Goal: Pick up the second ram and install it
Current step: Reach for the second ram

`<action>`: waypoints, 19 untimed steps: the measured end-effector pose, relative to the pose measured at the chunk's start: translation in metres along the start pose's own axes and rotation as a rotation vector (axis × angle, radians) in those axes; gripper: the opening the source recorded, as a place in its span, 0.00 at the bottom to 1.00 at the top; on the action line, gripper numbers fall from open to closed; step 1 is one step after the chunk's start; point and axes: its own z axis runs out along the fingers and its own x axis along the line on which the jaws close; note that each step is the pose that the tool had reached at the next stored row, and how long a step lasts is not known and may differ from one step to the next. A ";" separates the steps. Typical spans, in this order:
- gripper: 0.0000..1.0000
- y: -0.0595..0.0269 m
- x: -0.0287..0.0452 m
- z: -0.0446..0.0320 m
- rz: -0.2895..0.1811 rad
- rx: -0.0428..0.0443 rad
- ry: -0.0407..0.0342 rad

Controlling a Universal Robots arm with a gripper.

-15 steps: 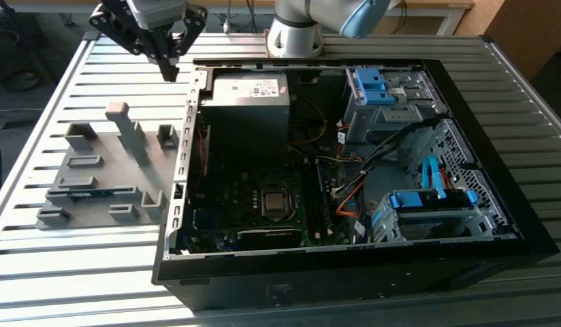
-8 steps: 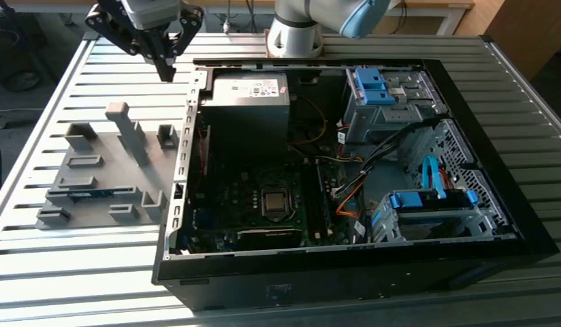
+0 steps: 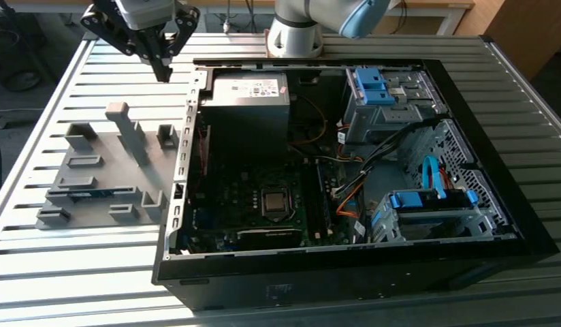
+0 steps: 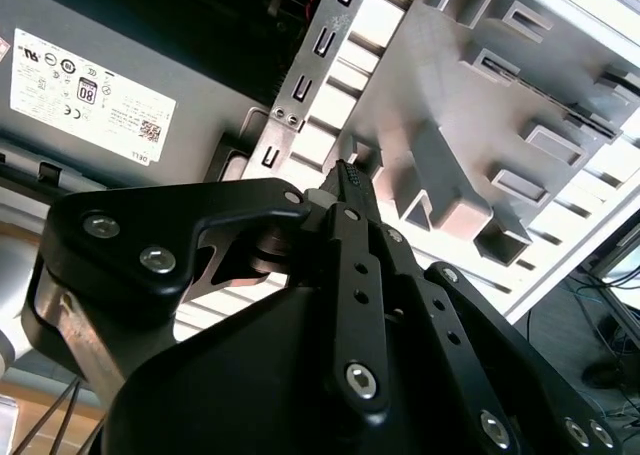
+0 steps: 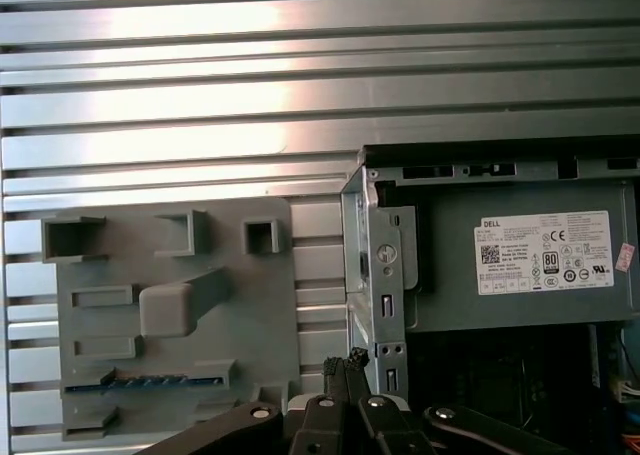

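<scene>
1. Exterior view: The arm's pincer point(image 3: 163, 70) hangs above the slatted worktop point(image 3: 54, 266). Its fingertips are drawn together to a point and we see nothing between them. It sits just off the far corner of the open computer case point(image 3: 353, 279). On the exterior view's left, a grey fixture point(image 3: 126, 184) lies on the worktop beside the case. We find the second ram point(image 3: 88, 193), a thin blue strip, seated in a slot in the fixture's near part, well apart from the pincer. Inside the case we see the power-supply box point(image 3: 248, 95), the processor socket point(image 3: 276, 202) and blue drive-bay latches point(image 3: 372, 85).

2. First wrist view: The pincer point(image 5: 350, 360) shows its tips pressed together, in line with the case's metal edge point(image 5: 375, 265), which runs between the fixture point(image 5: 250, 315) and the power-supply box point(image 5: 510, 265). The second ram point(image 5: 150, 382) lies flat along one slot of the fixture, its blue edge showing. It is untouched and apart from the pincer. Bare worktop point(image 5: 200, 75) stretches beyond.

3. Second wrist view: The pincer point(image 4: 345, 172) is seen from behind its black linkage, its fingers point(image 4: 350, 265) meeting at the tip and holding nothing. Past the tip we make out the fixture's grey posts point(image 4: 450, 175), the case's perforated edge point(image 4: 320, 45) and the power-supply box with its white label point(image 4: 90, 95).
</scene>
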 end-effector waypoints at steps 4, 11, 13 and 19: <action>0.11 -0.0002 0.0024 0.0001 0.000 0.0000 0.0000; 0.11 -0.0006 0.0072 0.0002 0.000 0.0000 0.0000; 0.11 -0.0006 0.0083 0.0003 0.000 -0.0001 0.0000; 0.11 -0.0010 0.0123 0.0003 0.000 0.0000 0.0000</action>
